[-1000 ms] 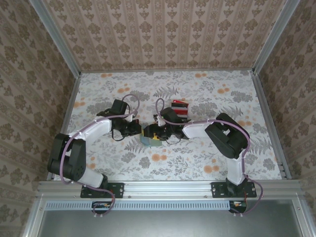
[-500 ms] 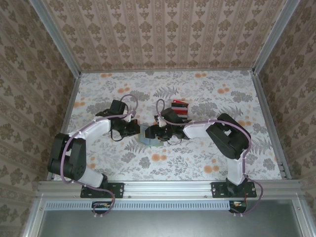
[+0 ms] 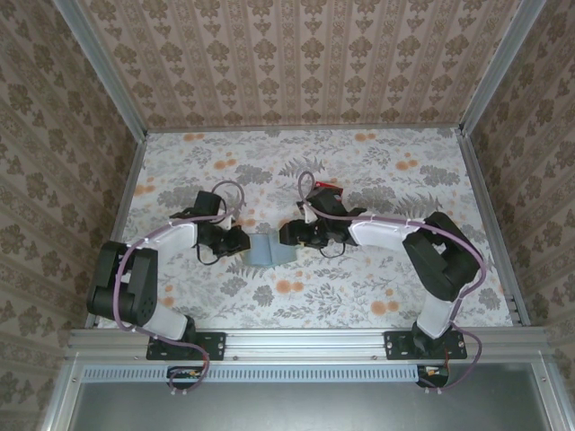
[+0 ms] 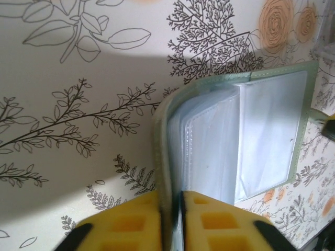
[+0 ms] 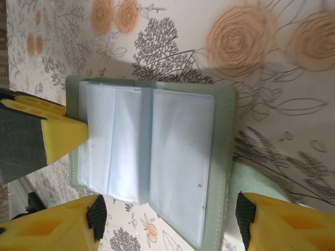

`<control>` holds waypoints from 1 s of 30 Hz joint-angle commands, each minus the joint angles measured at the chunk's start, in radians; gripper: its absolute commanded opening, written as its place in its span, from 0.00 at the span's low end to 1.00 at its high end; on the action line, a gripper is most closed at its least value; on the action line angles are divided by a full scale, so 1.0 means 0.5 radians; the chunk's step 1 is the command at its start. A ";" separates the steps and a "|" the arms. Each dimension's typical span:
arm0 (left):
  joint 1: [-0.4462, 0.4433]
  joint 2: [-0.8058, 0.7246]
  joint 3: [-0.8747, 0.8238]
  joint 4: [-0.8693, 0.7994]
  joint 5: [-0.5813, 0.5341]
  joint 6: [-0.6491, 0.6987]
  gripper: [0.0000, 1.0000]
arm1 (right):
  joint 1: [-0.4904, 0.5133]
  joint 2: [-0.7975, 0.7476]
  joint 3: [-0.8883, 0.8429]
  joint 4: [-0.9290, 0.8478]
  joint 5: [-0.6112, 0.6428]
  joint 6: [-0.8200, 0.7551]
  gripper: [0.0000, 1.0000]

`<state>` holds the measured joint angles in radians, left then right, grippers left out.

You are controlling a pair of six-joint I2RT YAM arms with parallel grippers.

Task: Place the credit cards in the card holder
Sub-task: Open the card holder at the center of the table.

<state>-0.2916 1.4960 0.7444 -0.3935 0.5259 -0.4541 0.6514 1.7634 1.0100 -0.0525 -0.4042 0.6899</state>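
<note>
The card holder (image 3: 264, 250) lies open on the flowered table, its pale blue-grey sleeves (image 5: 183, 157) facing up and its grey-green cover (image 4: 162, 130) curling upward on the left side. My left gripper (image 4: 175, 197) is shut on that raised cover edge, one yellow pad on each side. My right gripper (image 5: 167, 222) hovers open over the holder's right half, with nothing between its fingers. In the top view the left gripper (image 3: 239, 241) and right gripper (image 3: 291, 235) flank the holder. A bit of the red credit cards (image 3: 327, 189) shows behind the right arm.
Patterned walls and a metal frame (image 3: 135, 171) close in the table on three sides. The right arm's forearm (image 3: 386, 229) lies across the middle right. Both arm bases (image 3: 180, 341) sit on the near rail.
My right gripper has drawn back to the right but is still over the card holder's right part, leaving more of it uncovered. The left arm has shifted slightly left, and its jaws have eased a little.
</note>
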 commanded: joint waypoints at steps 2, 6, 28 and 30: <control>0.020 0.011 -0.003 -0.021 -0.008 0.010 0.25 | -0.023 -0.089 0.037 -0.188 0.093 -0.103 0.69; 0.019 -0.045 0.062 -0.083 -0.016 0.017 0.33 | -0.026 -0.088 0.057 -0.180 0.072 -0.100 0.69; 0.023 -0.113 0.448 -0.355 -0.106 0.131 0.51 | -0.068 -0.246 0.050 -0.194 0.108 -0.128 0.68; 0.009 -0.079 0.529 -0.360 -0.106 0.146 0.51 | -0.122 -0.308 0.091 -0.292 0.142 -0.191 0.68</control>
<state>-0.2863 1.4536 0.9470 -0.5476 0.4732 -0.4168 0.6231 1.6798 1.0153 -0.1429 -0.3683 0.6380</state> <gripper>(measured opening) 0.507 0.685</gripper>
